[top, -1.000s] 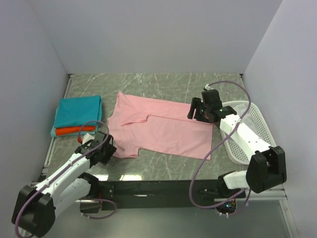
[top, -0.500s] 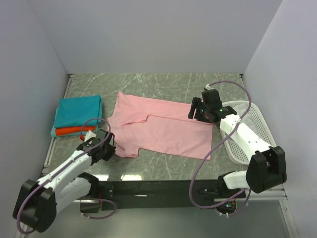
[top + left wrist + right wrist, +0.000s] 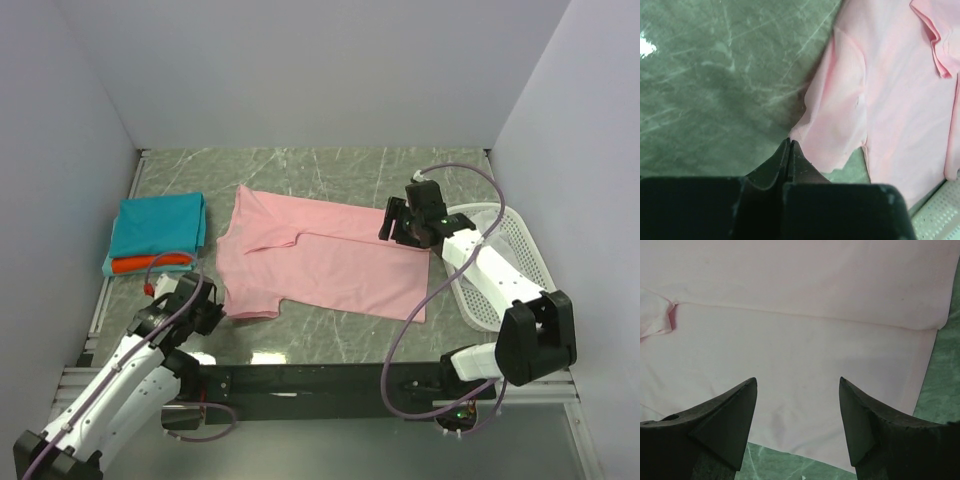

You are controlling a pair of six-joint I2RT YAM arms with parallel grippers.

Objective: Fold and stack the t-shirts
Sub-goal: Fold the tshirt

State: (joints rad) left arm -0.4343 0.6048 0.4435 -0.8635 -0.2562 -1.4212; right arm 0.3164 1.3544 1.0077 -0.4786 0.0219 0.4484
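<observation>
- At the left pincer (image 3: 790,142), a sleeve corner of the pink t-shirt (image 3: 890,100) is pinched between shut fingers.
- Beneath the right pincer (image 3: 797,382), spread wide, lies that shirt's body, flat on the surface (image 3: 942,365).

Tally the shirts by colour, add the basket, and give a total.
pink shirt: 1
teal shirt: 2
orange shirt: 1
basket: 1
Total: 5
</observation>
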